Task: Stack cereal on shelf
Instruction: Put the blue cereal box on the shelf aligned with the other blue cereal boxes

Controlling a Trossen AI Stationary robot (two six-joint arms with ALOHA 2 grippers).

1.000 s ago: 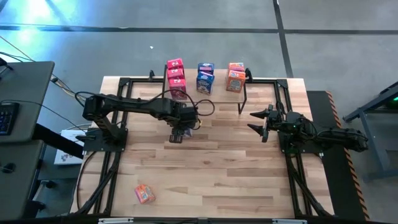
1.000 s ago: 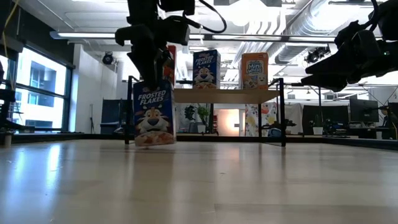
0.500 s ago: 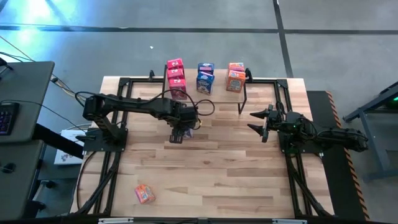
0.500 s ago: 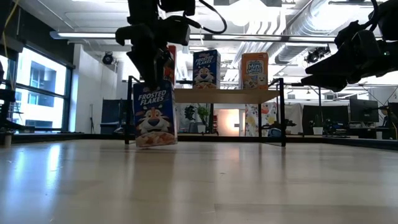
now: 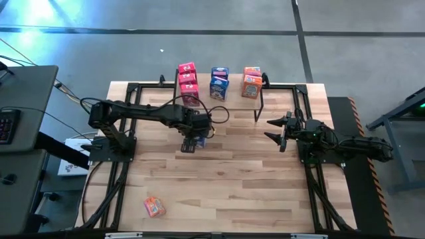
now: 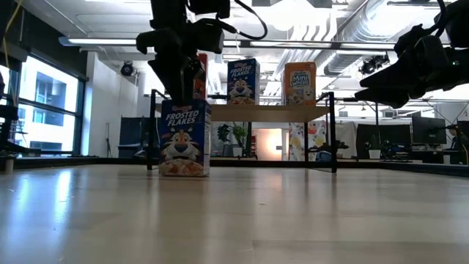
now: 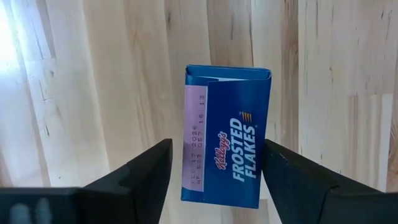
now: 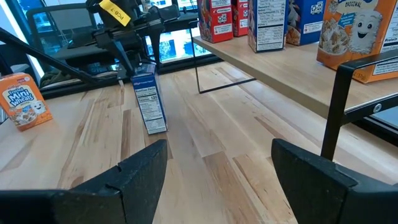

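A blue Frosted Flakes cereal box [image 7: 227, 155] stands upright on its base on the table [image 6: 183, 139], in front of the shelf [image 6: 264, 113]. My left gripper [image 7: 217, 143] points down over its top, open, one finger on each side of the box [image 5: 201, 141]. On the shelf stand red [image 5: 188, 83], blue [image 5: 219, 81] and orange [image 5: 251, 81] cereal boxes. My right gripper [image 5: 275, 129] waits open at the table's right side.
An orange cereal box [image 5: 154, 206] lies on the table near its near left corner, also in the right wrist view [image 8: 22, 99]. The shelf's thin black legs [image 5: 259, 106] stand at the far edge. Bare wood lies between the blue box and the right arm.
My left gripper has opened without moving away. The blue cereal box, which was tilted in its hold, has settled upright on the table.
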